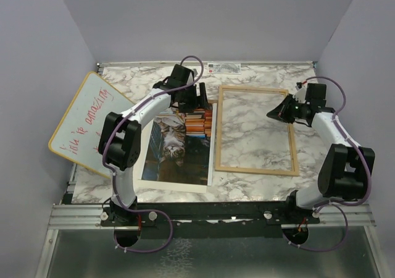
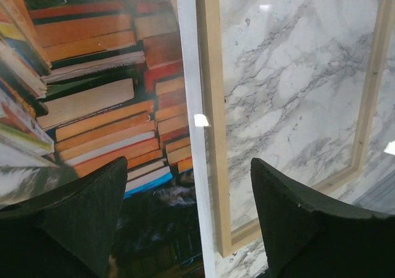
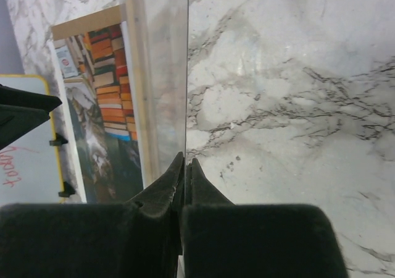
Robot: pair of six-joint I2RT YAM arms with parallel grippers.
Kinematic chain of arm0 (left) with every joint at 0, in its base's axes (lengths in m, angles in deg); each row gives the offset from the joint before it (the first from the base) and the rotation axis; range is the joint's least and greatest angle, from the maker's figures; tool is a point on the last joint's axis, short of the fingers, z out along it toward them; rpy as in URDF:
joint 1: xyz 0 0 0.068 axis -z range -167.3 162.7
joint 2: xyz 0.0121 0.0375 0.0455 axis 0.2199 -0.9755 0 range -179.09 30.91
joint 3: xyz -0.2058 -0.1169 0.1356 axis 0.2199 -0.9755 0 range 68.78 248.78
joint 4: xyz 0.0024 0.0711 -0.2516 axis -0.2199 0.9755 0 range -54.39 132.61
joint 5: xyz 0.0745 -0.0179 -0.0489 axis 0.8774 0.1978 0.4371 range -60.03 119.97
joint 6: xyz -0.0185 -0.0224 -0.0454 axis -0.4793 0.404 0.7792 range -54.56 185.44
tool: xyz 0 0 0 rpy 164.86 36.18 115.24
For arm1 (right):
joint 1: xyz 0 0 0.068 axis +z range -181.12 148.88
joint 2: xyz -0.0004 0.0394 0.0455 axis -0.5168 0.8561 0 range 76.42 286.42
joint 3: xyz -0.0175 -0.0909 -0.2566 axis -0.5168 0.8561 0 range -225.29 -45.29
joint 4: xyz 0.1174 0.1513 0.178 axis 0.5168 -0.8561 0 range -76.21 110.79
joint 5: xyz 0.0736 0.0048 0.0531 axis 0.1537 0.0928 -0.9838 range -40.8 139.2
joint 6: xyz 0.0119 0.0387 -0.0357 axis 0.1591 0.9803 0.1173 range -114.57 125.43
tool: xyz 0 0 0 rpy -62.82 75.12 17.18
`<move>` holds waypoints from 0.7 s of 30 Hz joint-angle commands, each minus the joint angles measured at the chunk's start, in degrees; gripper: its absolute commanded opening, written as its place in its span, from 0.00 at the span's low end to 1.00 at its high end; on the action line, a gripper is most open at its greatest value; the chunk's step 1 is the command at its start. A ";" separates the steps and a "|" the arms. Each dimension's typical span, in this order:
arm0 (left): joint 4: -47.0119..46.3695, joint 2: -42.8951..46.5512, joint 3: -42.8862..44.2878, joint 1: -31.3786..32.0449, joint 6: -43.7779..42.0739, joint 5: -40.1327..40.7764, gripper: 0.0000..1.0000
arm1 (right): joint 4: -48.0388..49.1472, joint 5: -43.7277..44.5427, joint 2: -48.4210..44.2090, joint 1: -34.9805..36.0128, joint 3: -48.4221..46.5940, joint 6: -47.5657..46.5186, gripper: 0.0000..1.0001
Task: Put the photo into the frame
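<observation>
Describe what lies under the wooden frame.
Through the frame, only the marble tabletop shows. Its wooden rails cover what lies beneath them, so whether the photo slips under the nearest rail cannot be told.

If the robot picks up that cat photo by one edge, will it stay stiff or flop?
Probably flop: the photo looks like a thin sheet, far wider than the open left gripper above it. It lies flat on the marble table, so an edge may be hard to catch. Its glare spot suggests a glossy, perhaps slippery, surface.
</observation>
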 commanded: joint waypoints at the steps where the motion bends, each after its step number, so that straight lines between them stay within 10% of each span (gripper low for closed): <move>1: -3.82 -3.78 1.87 1.42 1.19 -0.97 0.80 | -3.43 7.38 -1.29 -1.49 0.14 -4.29 0.01; 21: -7.38 -16.97 12.41 4.30 -0.74 -0.88 0.39 | -2.58 10.67 -2.36 -2.09 1.39 -6.29 0.01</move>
